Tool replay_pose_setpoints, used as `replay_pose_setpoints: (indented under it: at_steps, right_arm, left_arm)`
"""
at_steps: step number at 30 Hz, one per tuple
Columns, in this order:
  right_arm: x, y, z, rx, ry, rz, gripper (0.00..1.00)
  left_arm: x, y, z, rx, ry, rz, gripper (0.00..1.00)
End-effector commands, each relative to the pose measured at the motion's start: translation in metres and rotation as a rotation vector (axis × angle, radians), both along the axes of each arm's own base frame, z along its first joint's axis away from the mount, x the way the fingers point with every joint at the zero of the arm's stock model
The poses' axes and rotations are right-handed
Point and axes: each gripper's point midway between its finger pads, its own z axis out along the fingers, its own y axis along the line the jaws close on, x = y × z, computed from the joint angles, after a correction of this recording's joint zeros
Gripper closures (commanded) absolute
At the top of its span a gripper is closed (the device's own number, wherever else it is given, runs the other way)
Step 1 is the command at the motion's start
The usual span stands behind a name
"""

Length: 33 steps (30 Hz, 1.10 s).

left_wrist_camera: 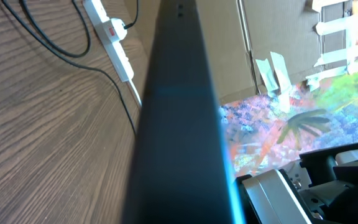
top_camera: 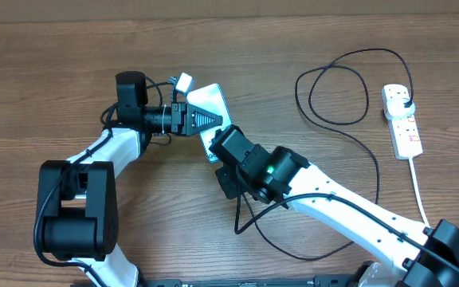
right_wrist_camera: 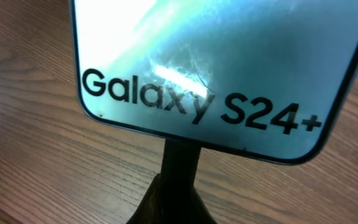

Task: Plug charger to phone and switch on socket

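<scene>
The left pincer point(top_camera: 205, 119) is clamping the phone point(top_camera: 209, 100); the right pincer point(top_camera: 220, 142) is pinching the charger point(right_wrist_camera: 179, 158), seating its tip. Letting go of the charger is probably coming next.

**One of Most Things, Two Arms**

One phone point(top_camera: 208, 97) is in view, and its screen carries one line of black lettering point(right_wrist_camera: 197, 102). One long black cable point(top_camera: 337, 123) lies on the bench point(top_camera: 54, 48), with one black plug point(top_camera: 406, 103) at its far end. There is one white power strip point(top_camera: 403, 127), trailing one white cord point(top_camera: 419, 191). Its switches are too small to count from above; the left wrist view shows one red switch point(left_wrist_camera: 112, 28). Two robot arms reach in, the left arm point(top_camera: 110, 147) and the right arm point(top_camera: 357, 215). Each ends in one hand, the left hand point(top_camera: 213, 120) and the right hand point(top_camera: 223, 143), making two. There is one bench.
</scene>
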Motion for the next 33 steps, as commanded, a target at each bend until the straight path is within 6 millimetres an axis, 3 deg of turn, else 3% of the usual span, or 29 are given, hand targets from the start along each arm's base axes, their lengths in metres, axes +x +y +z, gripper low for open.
replay_pose_setpoints:
  at_steps: [1,6,13,16,21,25,27,33]
  right_arm:
    - [0.035,0.026,0.059,0.119,-0.176,-0.002,0.95]
    - [0.029,0.022,0.055,0.113,-0.136,-0.02,0.77]
    - [0.02,0.017,0.057,0.089,-0.097,-0.012,0.41]
    - [0.014,0.008,0.074,0.068,-0.081,-0.012,0.17]
    - [0.005,-0.011,0.12,0.07,-0.117,-0.028,0.0]
    - [0.002,-0.045,0.148,0.042,-0.204,-0.111,0.0]
    - [0.002,-0.072,0.161,0.003,-0.264,-0.198,0.0]
    - [-0.011,-0.156,0.19,-0.114,-0.4,-0.477,0.0]
  left_arm:
    - [-0.02,-0.016,0.001,-0.033,-0.021,-0.092,0.96]
    - [-0.019,-0.015,0.001,-0.033,-0.021,-0.089,0.96]
    - [-0.019,-0.016,0.001,-0.03,0.0,-0.09,0.96]
    - [-0.02,-0.017,0.001,-0.029,0.013,-0.091,0.96]
    - [-0.024,-0.032,-0.003,-0.003,0.032,-0.103,0.96]
    - [-0.024,-0.061,-0.014,0.08,0.108,-0.07,0.96]
    - [-0.024,-0.082,-0.016,0.113,0.111,-0.049,0.96]
    - [-0.02,-0.138,0.004,0.107,-0.051,0.032,0.96]
